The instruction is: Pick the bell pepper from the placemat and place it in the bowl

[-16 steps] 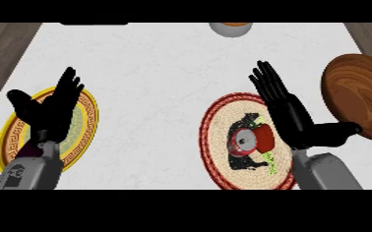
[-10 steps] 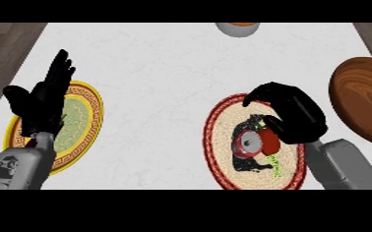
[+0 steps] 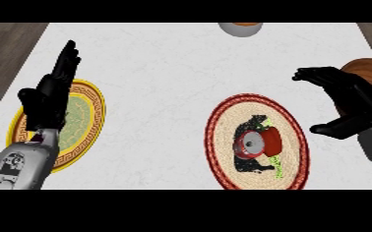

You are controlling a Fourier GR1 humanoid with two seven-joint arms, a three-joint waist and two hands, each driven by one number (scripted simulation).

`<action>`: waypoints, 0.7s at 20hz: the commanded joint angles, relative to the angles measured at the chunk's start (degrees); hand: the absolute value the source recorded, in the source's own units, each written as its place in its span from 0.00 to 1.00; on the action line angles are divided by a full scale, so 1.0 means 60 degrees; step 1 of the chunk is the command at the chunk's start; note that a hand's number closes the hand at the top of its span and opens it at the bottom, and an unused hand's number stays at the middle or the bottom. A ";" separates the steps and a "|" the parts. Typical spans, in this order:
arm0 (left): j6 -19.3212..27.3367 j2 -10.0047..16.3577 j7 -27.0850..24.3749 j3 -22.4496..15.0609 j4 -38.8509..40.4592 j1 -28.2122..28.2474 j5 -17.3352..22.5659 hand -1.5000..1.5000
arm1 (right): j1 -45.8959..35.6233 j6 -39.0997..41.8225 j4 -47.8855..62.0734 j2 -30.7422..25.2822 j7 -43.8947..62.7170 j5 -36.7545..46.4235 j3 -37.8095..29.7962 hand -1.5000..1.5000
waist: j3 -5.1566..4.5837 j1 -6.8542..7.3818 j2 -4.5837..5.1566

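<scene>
On the right half of a white marble counter [image 3: 160, 78] lies a round woven placemat [image 3: 224, 140] with a dark red rim. The red pepper [image 3: 267, 140] lies on its side a little right of the mat's middle, a pale round face turned to the left and a bit of green at its lower edge. A black figure printed on the mat shows around and beneath it. Nothing touches the pepper.

The right hand [image 3: 347, 96] is up and to the right of the mat, near the right edge of the view and apart from the pepper. Its fingers bend at the tips and point left; the thumb juts out lower down, spread well away from them. The hand holds nothing.

Just behind that hand, at the right edge, shows part of a brown bowl [image 3: 361, 66], mostly hidden by the hand and cut off by the edge.

At the far left, the left hand [image 3: 52, 93] rests with fingers straight and pointing up, holding nothing. It sits over a round yellow plate [image 3: 87, 123] with a green centre and a patterned border. Its grey forearm [image 3: 25, 162] enters from the lower left corner.

At the top edge, right of centre, is part of a grey dish [image 3: 240, 28] with something orange inside.
</scene>
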 commanded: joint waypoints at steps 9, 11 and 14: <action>0.0069 -0.0101 0.0321 -0.0114 -0.0038 -0.0136 -0.0308 0.50 | -0.1324 0.0084 -0.0047 -0.1767 -0.2669 0.4612 0.1721 0.00 | -0.0046 -0.0091 -0.0095; 0.0403 -0.0393 0.0054 -0.0425 0.0068 0.0055 -0.0740 0.50 | -0.1870 0.0008 -0.0160 -0.2073 -0.2354 0.5103 0.2096 0.00 | -0.0057 -0.0082 -0.0098; 0.0043 -0.0055 0.0191 0.0076 0.0116 -0.0252 -0.0347 0.50 | -0.2428 -0.0012 -0.0224 -0.1962 -0.2229 0.5810 0.2847 0.00 | -0.0064 -0.0069 -0.0094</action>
